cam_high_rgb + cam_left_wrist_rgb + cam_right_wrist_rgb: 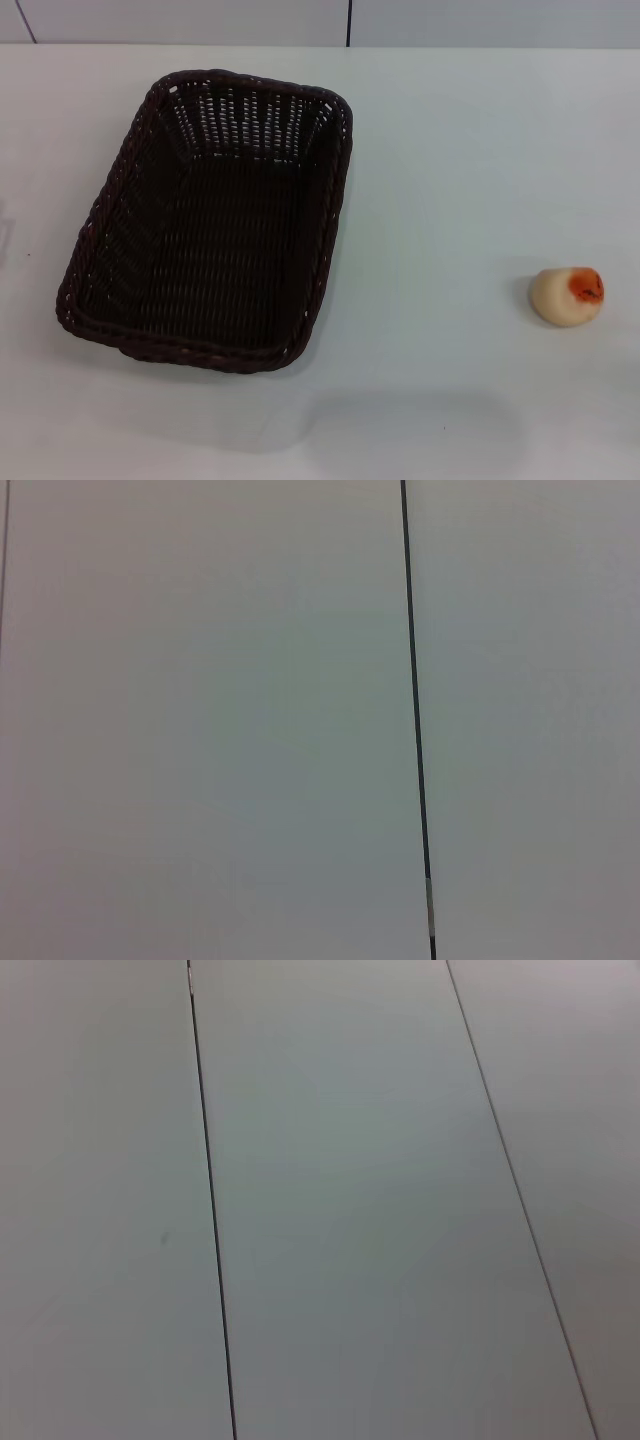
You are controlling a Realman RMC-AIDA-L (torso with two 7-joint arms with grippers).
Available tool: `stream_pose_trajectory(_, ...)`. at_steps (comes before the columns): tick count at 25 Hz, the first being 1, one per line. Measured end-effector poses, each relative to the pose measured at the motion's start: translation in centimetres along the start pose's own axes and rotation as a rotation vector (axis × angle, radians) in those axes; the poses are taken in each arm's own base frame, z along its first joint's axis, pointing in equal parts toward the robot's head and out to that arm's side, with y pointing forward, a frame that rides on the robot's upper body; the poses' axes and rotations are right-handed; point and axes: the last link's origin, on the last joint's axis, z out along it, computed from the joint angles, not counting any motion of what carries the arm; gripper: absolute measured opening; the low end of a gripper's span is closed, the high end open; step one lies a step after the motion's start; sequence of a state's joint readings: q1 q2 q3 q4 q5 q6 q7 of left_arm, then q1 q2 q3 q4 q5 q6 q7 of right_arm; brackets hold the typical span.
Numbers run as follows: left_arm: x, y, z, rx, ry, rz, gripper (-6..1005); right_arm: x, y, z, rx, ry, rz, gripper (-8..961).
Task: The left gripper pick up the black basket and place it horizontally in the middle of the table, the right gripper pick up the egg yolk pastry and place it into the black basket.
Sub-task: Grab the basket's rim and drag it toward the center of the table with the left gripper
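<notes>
Black basket (205, 225) resting empty on the white counter (450, 160), left of middle, long side running front to back, slightly slanted. Egg yolk pastry (567, 295) well apart to the right, near the edge of the head view, orange patch tipped rightward. Neither tool in view, left or right; state impossible to tell. Only pale panels with dark seams (415, 720) before both wrists.

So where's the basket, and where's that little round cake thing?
black basket (215, 250), head view, on its woven floor.
egg yolk pastry (567, 296), head view, on its cream side beside the orange patch.
</notes>
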State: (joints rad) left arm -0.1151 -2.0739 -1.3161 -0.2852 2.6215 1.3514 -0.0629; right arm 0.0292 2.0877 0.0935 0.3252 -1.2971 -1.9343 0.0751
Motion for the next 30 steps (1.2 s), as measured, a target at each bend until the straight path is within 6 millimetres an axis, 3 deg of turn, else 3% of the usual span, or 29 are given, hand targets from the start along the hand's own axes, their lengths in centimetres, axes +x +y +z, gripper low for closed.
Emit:
stream_pose_trajectory(16,0.4,0.7,0.8,-0.044,0.017,0.0,804,0.1,0.1,0.1,-0.005,0.005,0.003,789)
stream_pose_trajectory(21,1.6,1.6,3.1,-0.08,0.065,-0.013,804,0.1,0.2,0.1,-0.007,0.005,0.004,788)
stream_pose_trajectory(22,2.0,2.0,4.6,-0.111,0.052,-0.017,804,0.1,0.2,0.1,-0.007,0.004,0.006,788)
stream_pose_trajectory(23,2.0,2.0,4.6,-0.111,0.052,-0.017,804,0.1,0.2,0.1,-0.007,0.004,0.006,788)
stream_pose_trajectory(30,4.2,3.6,9.5,-0.228,-0.065,0.015,803,0.1,0.1,0.1,-0.008,0.002,0.011,787)
